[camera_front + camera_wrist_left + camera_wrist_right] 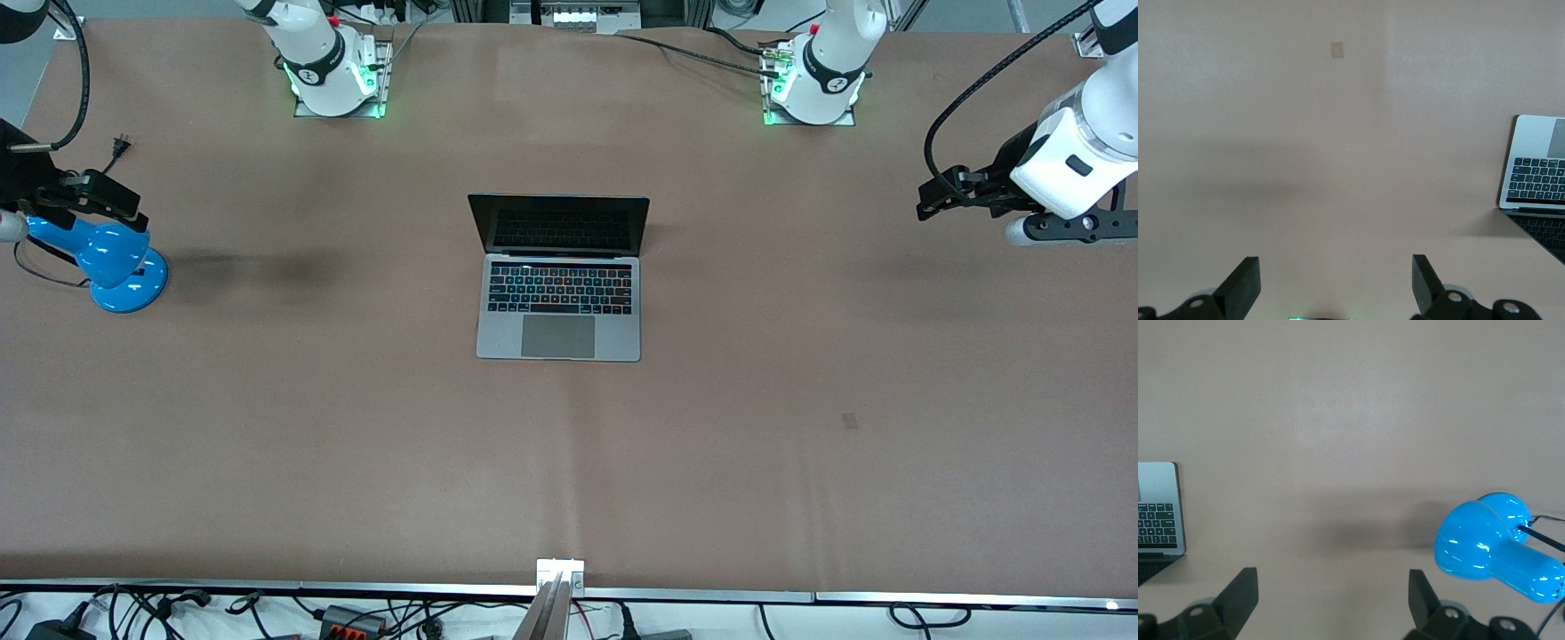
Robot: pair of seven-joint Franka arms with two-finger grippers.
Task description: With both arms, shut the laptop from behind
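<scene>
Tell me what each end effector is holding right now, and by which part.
Nothing is held. The left end effector and the right end effector both hang open over bare table, and the open laptop sits untouched between them.

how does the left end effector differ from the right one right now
The left end effector hangs over bare table toward the left arm's end; the right end effector hangs over bare table beside the blue lamp at the right arm's end. Both are open, holding nothing, well away from the open laptop.
</scene>
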